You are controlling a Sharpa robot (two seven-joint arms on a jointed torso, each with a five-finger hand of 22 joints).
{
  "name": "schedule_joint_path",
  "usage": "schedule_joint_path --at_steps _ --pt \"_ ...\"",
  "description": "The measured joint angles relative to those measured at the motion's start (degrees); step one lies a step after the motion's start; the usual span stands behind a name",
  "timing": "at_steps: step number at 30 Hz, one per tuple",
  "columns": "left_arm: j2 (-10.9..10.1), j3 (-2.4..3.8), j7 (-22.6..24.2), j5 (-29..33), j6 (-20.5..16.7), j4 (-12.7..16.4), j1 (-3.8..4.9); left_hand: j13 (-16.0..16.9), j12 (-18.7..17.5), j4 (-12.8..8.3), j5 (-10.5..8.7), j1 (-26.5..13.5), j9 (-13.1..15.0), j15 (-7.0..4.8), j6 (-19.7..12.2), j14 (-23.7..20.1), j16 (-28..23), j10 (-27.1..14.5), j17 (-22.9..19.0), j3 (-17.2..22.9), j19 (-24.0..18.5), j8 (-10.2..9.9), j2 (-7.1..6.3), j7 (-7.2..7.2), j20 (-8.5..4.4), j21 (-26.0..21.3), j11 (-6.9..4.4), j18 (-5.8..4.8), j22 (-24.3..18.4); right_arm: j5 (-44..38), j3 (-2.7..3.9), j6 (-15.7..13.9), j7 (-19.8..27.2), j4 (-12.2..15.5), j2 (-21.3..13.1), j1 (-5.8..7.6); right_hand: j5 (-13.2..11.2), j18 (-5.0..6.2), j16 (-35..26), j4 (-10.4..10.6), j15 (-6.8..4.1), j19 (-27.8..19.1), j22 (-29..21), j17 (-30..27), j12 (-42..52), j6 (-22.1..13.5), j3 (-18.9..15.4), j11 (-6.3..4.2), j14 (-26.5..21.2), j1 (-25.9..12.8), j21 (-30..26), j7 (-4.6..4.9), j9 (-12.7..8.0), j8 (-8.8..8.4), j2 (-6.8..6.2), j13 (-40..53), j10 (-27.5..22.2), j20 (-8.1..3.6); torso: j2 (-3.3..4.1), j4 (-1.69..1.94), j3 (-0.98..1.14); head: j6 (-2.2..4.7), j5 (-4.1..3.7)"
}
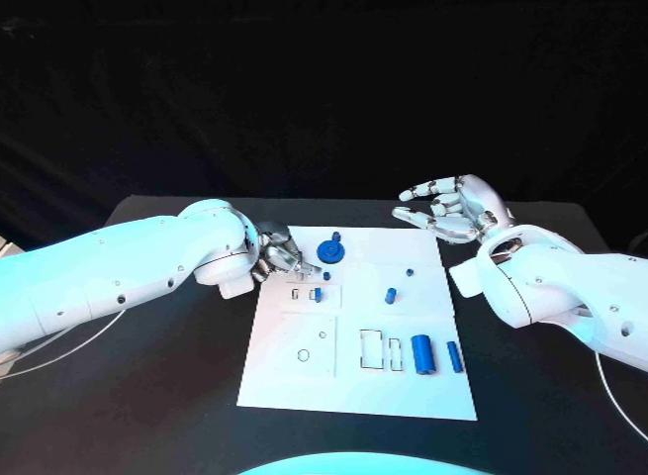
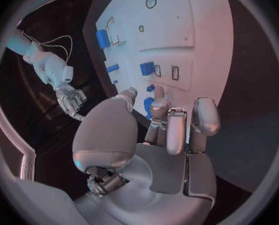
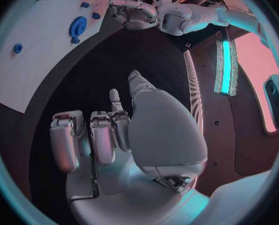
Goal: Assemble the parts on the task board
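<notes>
Watching the small blue plastic parts (image 1: 391,295) scattered on the flat white task board (image 1: 358,388) in the middle of the black table (image 1: 152,396), I worry most about my left hand (image 1: 282,253): its curled fingers hover at the board's far-left corner, just beside a blue piece, and I cannot tell whether they hold anything. A careless push could knock pieces away. My right hand (image 1: 452,210) hangs spread and empty beyond the board's far-right corner. The board's outlined recesses (image 1: 379,349) look unfilled.

Blue parts (image 1: 423,353) on a white task board (image 1: 410,391), black table (image 1: 152,416).
</notes>
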Motion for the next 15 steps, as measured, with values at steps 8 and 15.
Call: schedule_joint_path --at_steps 8,15 --pt "2.24 -0.56 -1.43 -1.10 2.30 -1.67 0.70 0.00 -0.21 0.00 0.00 0.00 0.05 0.00 -0.21 0.00 0.00 0.00 -0.01 0.00 0.13 0.00 0.00 0.21 0.13 0.00 0.00 0.00 0.18 0.50 0.00 0.08 -0.80 -0.51 0.06 0.11 0.00 0.00 0.00 0.17 0.00 0.00 -0.01 0.00 0.00 -0.02 -0.17 0.00 0.00 0.00 -0.29 -0.02 0.00 0.00 0.00 0.00 0.00 0.00 0.00 0.04 -0.02 -0.45 -0.05" --pt "3.60 -0.98 -2.29 -1.49 4.81 -2.52 0.86 -0.06 -0.20 0.00 0.00 0.00 0.24 0.00 -0.41 0.00 0.00 0.00 -0.01 0.00 0.33 0.00 0.00 0.02 -0.08 0.00 0.00 0.01 0.34 0.51 0.00 0.16 -1.58 -0.79 0.09 0.15 0.00 0.00 0.00 0.17 0.00 0.00 -0.01 -0.01 0.00 -0.21 -0.17 0.00 0.00 0.00 -0.29 -0.21 -0.01 0.00 0.00 0.00 0.00 0.00 -0.04 0.12 -0.03 -0.67 -0.14"
